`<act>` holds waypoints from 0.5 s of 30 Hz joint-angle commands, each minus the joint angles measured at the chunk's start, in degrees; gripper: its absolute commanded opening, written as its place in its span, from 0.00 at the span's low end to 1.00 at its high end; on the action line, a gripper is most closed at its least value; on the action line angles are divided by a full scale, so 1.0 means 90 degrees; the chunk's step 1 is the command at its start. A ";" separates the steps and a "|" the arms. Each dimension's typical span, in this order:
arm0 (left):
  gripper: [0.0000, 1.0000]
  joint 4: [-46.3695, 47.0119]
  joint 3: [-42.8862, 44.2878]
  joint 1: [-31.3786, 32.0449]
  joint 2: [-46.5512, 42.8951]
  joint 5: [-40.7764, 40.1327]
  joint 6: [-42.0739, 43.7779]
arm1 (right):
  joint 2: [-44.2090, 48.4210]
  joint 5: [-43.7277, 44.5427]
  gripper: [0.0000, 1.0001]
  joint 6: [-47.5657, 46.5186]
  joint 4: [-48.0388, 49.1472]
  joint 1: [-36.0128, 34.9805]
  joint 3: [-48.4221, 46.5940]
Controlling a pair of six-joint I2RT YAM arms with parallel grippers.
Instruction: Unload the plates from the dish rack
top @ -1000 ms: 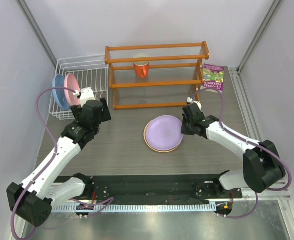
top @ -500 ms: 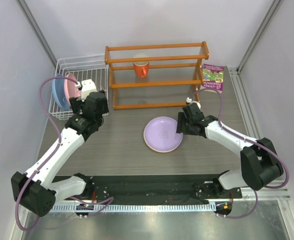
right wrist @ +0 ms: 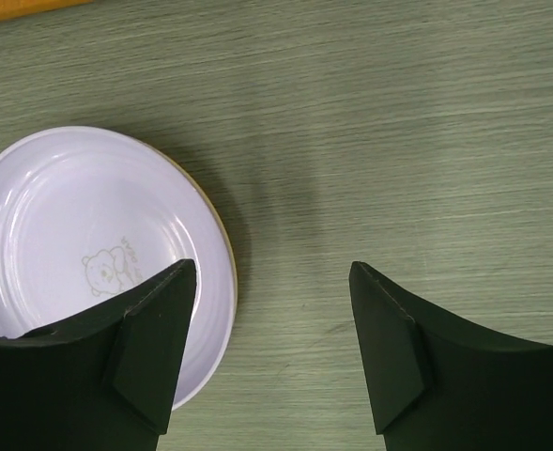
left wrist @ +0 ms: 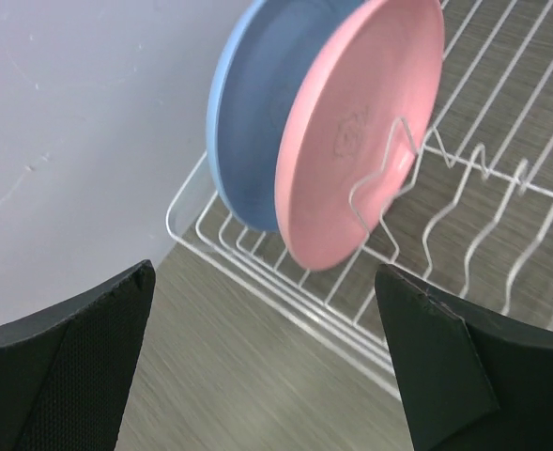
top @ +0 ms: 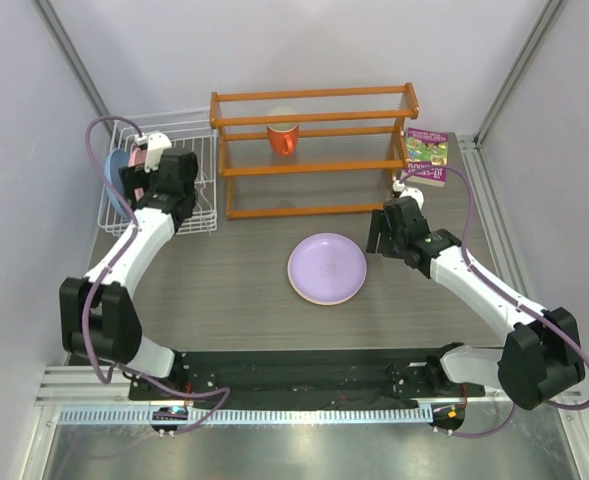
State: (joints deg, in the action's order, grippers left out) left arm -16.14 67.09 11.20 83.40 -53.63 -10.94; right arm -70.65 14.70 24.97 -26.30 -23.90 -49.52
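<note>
**Two plates out, two still racked**

From above, the left gripper reaches into the white wire dish rack at the far left corner of the table. Two plates stand on edge at the rack's left end, largely hidden behind the arm. Whether the claw is spread cannot be told from this angle. At mid-table a lilac plate lies flat. The right gripper hangs just beside its right edge, with nothing between its fingers. Behind stands an orange wooden frame with an orange mug inside it, and a booklet lies to its right.

The left wrist camera shows the left claw spread wide and gripping nothing. Ahead of it, a pink plate stands upright among the divider prongs. A light blue plate stands close behind it at the rack's end. Neither finger touches either plate.

The right wrist camera shows the right claw also spread and empty, above bare tabletop just right of the lilac plate. A thin rim of a yellow-orange plate shows under the lilac plate's edge, so the two are stacked.
</note>
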 commanded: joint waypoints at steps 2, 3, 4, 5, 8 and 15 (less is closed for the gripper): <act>0.99 0.0973 0.0874 -0.0404 0.0772 -0.0301 0.0678 | -0.0128 -0.0012 0.72 -0.0167 -0.0075 0.0204 -0.0133; 1.00 0.0983 0.0953 -0.0521 0.0918 -0.0282 0.0698 | -0.0148 -0.0022 0.72 -0.0177 -0.0066 0.0243 -0.0133; 0.99 0.1012 0.1031 -0.0590 0.1142 -0.0204 0.0708 | -0.0157 -0.0032 0.72 -0.0187 -0.0066 0.0263 -0.0133; 0.99 0.1012 0.1167 -0.0648 0.1270 -0.0155 0.0698 | -0.0177 -0.0061 0.72 -0.0187 -0.0056 0.0282 -0.0133; 0.99 0.0866 0.1421 -0.0941 0.1670 0.0262 0.0407 | -0.0206 -0.0100 0.72 -0.0226 -0.0056 0.0429 -0.0152; 0.89 0.0631 0.1637 -0.1430 0.2208 0.0890 0.0102 | -0.0294 -0.0217 0.70 -0.0275 -0.0056 0.0644 -0.0162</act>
State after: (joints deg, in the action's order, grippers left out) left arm -11.11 79.57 -0.21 102.35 -48.86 -7.90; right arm -72.88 13.52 23.59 -27.29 -18.81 -49.52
